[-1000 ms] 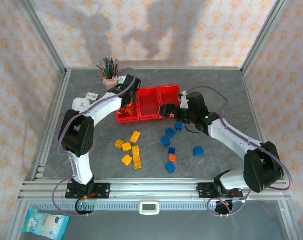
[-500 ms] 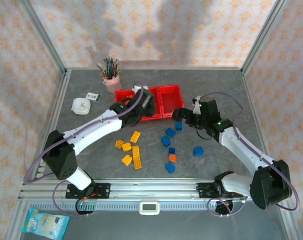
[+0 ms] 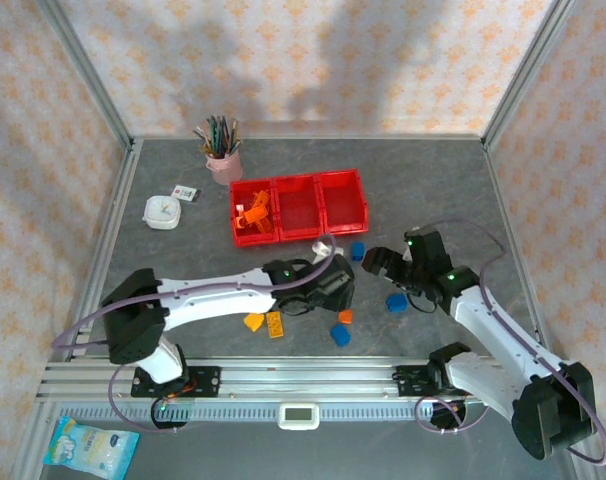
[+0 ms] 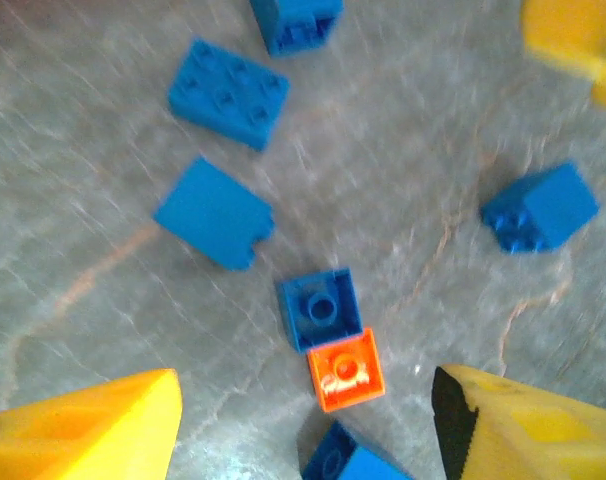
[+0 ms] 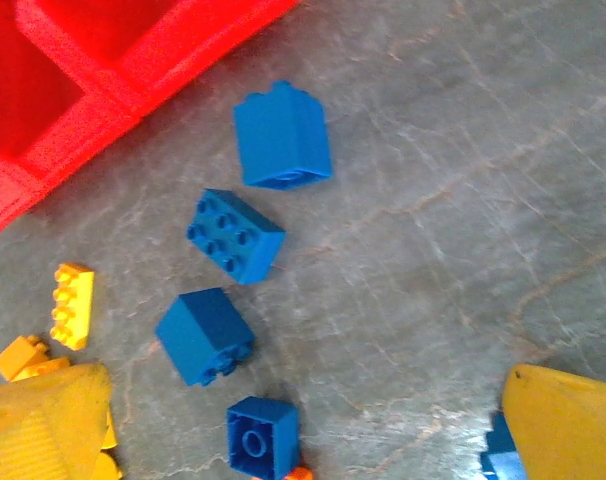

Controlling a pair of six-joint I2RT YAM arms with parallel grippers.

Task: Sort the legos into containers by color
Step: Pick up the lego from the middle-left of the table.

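The three joined red containers stand at the back; the left one holds orange legos. My left gripper hovers open over the loose pile. Between its yellow fingers lies a small orange lego touching a small blue lego, neither gripped. My right gripper is open above bare table, with blue legos ahead and a container corner at the upper left. More blue legos and yellow legos lie on the table.
A pink cup of pens stands at the back left, with a white round object and a small card nearby. The left arm stretches low across the table's middle. Metal frame posts border the grey table.
The left arm has swung from the containers down to the loose bricks, its jaws opening. The right arm has drawn back from the containers toward the right middle.
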